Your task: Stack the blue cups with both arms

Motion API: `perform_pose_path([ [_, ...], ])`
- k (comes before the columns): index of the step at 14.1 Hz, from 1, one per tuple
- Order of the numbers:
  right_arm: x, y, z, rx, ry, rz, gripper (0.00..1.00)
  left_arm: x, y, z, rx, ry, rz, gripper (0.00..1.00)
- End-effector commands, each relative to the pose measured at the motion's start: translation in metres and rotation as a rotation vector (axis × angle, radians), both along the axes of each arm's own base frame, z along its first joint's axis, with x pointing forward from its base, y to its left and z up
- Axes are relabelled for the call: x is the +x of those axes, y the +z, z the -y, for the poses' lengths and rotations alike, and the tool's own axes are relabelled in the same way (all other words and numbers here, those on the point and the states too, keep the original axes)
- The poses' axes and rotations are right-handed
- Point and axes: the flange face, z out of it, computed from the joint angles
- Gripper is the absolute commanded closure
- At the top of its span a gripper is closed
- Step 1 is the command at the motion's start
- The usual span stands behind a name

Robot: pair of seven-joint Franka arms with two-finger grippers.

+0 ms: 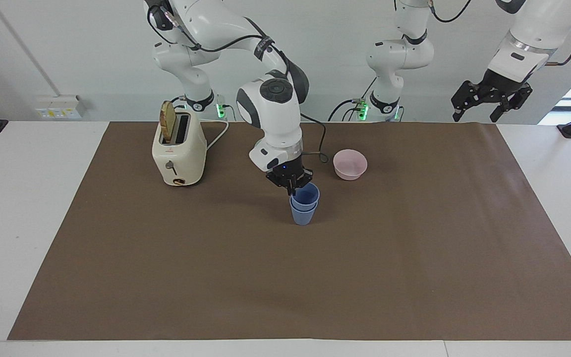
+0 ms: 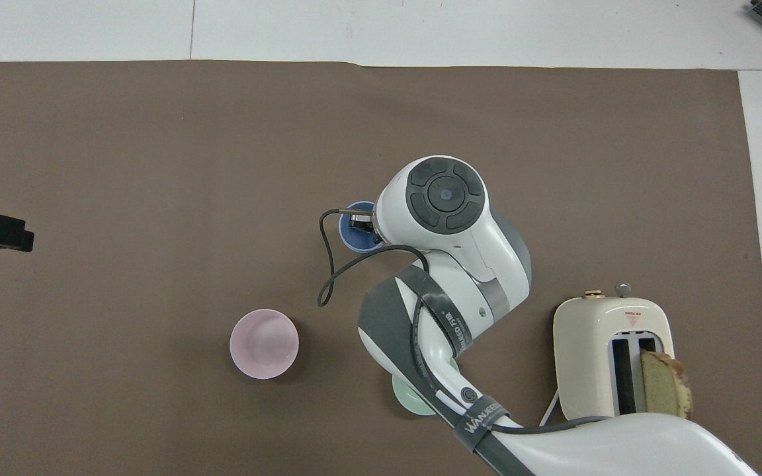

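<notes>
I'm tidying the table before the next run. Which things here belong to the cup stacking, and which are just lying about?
In use:
upper blue cup
lower blue cup
right gripper

Lying about:
pink bowl
green bowl
toaster with bread
left gripper, waiting

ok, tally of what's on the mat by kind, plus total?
Blue cups: 2, the upper cup nested in the lower cup
Bowls: 2, pink bowl and green bowl, mostly hidden under the right arm
Toaster: 1
Bread slice in the toaster: 1
Total: 6
</notes>
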Motion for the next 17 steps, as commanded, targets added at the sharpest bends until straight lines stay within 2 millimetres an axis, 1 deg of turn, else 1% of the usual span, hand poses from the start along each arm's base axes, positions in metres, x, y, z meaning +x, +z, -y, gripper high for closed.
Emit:
perform_pose_path([
  [1, 0.003, 0.013, 0.001, 0.019, 0.013, 0.034, 0.33, -0.008, 0.004, -0.003, -0.002, -0.008, 0.000, 0.00],
  [2, 0.005, 0.024, 0.004, 0.026, 0.010, 0.051, 0.14, -0.008, 0.003, -0.003, -0.002, -0.008, -0.001, 0.00],
  [3, 0.005, 0.035, 0.008, 0.029, 0.003, 0.066, 0.00, -0.008, 0.003, -0.003, -0.002, -0.008, -0.001, 0.00],
  [4, 0.007, 0.054, 0.021, 0.027, -0.014, 0.086, 0.00, -0.008, 0.004, -0.003, -0.002, -0.008, 0.000, 0.00],
  [5, 0.012, 0.073, 0.048, 0.017, -0.050, 0.101, 0.00, -0.008, 0.004, -0.003, -0.002, -0.008, 0.000, 0.00],
  [6, 0.010, 0.092, 0.072, -0.008, -0.060, 0.097, 0.00, -0.008, 0.003, -0.003, -0.002, -0.008, -0.001, 0.00],
  [7, 0.005, 0.107, 0.095, -0.044, -0.039, 0.072, 0.00, -0.008, 0.004, -0.003, -0.002, -0.008, 0.000, 0.00],
  [8, 0.005, 0.125, 0.124, -0.065, -0.033, 0.070, 0.00, -0.008, 0.003, -0.003, -0.002, -0.008, -0.001, 0.00],
  [9, 0.001, 0.144, 0.149, -0.081, -0.032, 0.074, 0.00, -0.008, 0.004, -0.003, -0.002, -0.008, 0.000, 0.00],
  [12, -0.024, 0.187, 0.201, -0.133, -0.007, 0.027, 0.00, -0.008, 0.003, -0.003, -0.002, -0.008, -0.001, 0.00],
  [14, -0.032, 0.210, 0.230, -0.144, 0.017, 0.011, 0.00, -0.008, 0.004, -0.003, -0.002, -0.008, 0.000, 0.00],
  [16, -0.035, 0.226, 0.253, -0.155, 0.037, -0.030, 0.00, -0.008, 0.004, -0.003, -0.002, -0.008, 0.000, 0.00],
  [17, -0.035, 0.229, 0.262, -0.158, 0.052, -0.038, 0.00, -0.008, 0.004, -0.003, -0.002, -0.008, 0.000, 0.00],
])
